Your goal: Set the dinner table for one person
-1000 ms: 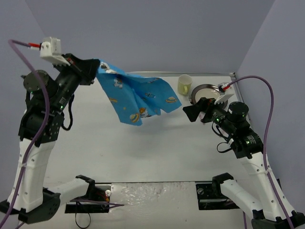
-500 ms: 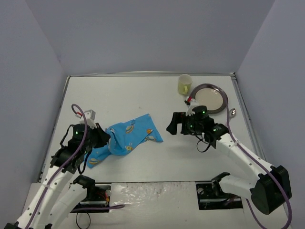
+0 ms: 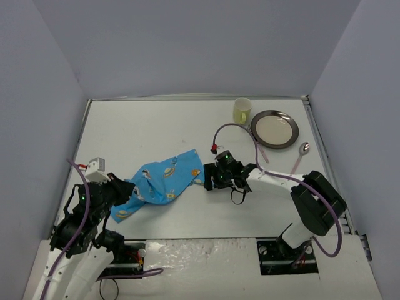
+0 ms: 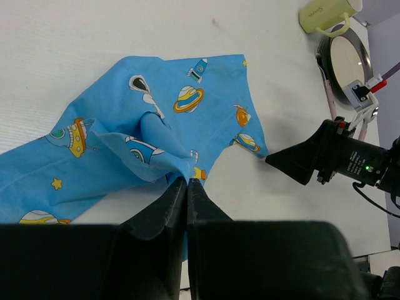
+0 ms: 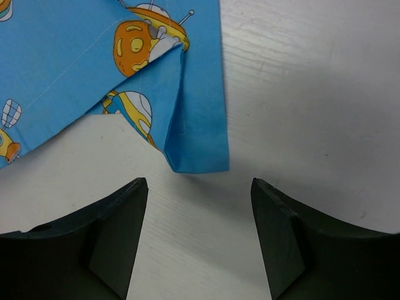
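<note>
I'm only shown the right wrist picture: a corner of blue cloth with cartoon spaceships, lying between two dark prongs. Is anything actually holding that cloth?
Observer: Yes. In the left wrist view, the left end effector is shut on a bunched fold of the space-print placemat.
Operator: So is it lying flat?
Observer: No. In the top view it lies crumpled on the dinner table, stretched between the left end effector and the right end effector.
Operator: Any dishes around?
Observer: A yellow-green mug stands beside a round metal plate at the table's far right corner.
</note>
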Tool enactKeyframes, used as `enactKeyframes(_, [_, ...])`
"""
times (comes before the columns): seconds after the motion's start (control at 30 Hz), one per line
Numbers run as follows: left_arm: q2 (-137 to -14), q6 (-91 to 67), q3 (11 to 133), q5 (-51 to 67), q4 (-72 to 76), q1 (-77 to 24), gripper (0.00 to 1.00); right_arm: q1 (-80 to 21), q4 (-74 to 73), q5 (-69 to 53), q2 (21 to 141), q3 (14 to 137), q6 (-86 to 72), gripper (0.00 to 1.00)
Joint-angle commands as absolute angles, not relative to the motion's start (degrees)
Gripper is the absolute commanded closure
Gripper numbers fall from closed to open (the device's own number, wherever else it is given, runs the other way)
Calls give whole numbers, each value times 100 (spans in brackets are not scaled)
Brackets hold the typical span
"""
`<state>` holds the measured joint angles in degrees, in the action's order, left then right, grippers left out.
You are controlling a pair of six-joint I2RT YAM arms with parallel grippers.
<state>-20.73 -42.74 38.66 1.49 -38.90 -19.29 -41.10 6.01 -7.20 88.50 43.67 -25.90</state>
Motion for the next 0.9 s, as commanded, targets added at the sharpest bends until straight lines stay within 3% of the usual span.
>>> enactKeyframes(0.0, [-2178,-4403,4253,53,-3960,-1907,100,-4418,1137,-361,8983,4637,-2435,37])
enactKeyframes(0.3, [-2349,-4368,4645,-153,-4231,-1907,100,-4775,1188,15,9247,4803,-2055,38])
enactKeyframes(0.87, [-2487,-4315,4869,-227,-4430,-1907,100,-4936,1298,293,9624,5091,-1285,52])
